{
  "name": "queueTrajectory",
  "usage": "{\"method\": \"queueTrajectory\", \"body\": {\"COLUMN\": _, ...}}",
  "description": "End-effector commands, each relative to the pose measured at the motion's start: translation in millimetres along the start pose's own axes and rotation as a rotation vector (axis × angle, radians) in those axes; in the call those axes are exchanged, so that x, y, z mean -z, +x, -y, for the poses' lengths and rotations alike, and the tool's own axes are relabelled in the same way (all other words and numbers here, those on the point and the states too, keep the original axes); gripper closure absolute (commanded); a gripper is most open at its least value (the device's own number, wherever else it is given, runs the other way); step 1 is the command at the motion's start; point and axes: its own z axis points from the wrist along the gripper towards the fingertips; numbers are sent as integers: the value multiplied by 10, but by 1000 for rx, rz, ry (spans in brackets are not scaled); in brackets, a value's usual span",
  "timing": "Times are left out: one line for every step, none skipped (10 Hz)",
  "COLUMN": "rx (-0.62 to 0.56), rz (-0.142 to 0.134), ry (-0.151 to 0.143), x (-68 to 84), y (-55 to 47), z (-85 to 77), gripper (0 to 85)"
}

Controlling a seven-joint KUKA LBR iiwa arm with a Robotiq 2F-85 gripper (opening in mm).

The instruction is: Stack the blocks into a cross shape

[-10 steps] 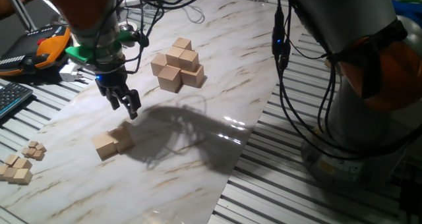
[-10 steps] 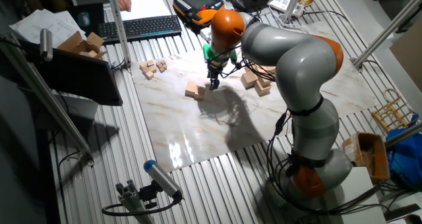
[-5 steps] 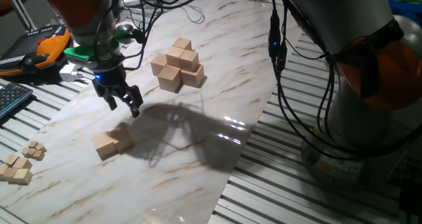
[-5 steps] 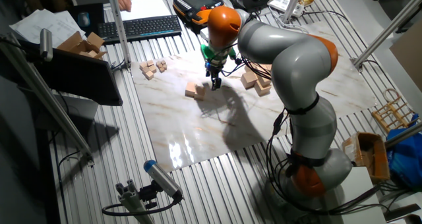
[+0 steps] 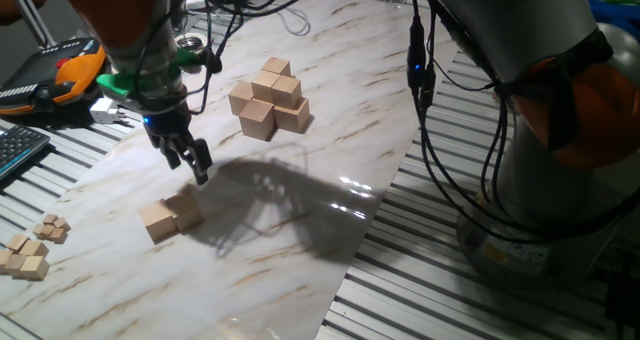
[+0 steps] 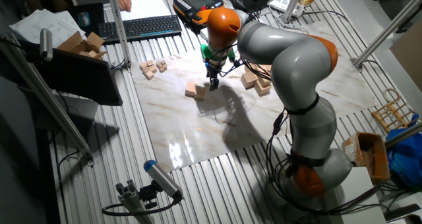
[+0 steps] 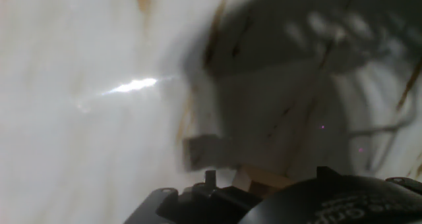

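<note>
My tool (image 5: 191, 161) hangs above the marbled surface (image 5: 330, 130), fingers wide open and holding nothing.
Just below it sit two blocks (image 5: 171, 216) touching side by side; a bigger stacked cluster of blocks (image 5: 269, 102) lies well apart, farther along the surface. Tiny cubes (image 5: 30, 248) lie at the edge; the hand view is blurred.

bare marble betw two-block pair (image 5: 172, 216) & block stack (image 5: 268, 102), pincer (image 5: 188, 158) hangs above pair, tiny cubes (image 5: 30, 248) near edge
</note>
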Motion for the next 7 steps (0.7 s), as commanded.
{"method": "queueTrajectory", "body": {"rx": -8, "rz": 0, "ry": 0, "x": -23, "y": 26, "z": 12, "gripper": 170}}
{"method": "queueTrajectory", "body": {"rx": -12, "rz": -5, "ry": 1, "x": -50, "y": 57, "z": 41, "gripper": 170}}
{"method": "queueTrajectory", "body": {"rx": -22, "rz": -10, "ry": 0, "x": -76, "y": 94, "z": 62, "gripper": 170}}
{"method": "queueTrajectory", "body": {"rx": -45, "rz": -12, "ry": -4, "x": -101, "y": 139, "z": 74, "gripper": 170}}
{"method": "queueTrajectory", "body": {"rx": -63, "rz": -16, "ry": -5, "x": -117, "y": 176, "z": 85, "gripper": 170}}
{"method": "queueTrajectory", "body": {"rx": -82, "rz": -17, "ry": -9, "x": -132, "y": 210, "z": 92, "gripper": 170}}
{"method": "queueTrajectory", "body": {"rx": -89, "rz": -18, "ry": -15, "x": -152, "y": 226, "z": 89, "gripper": 170}}
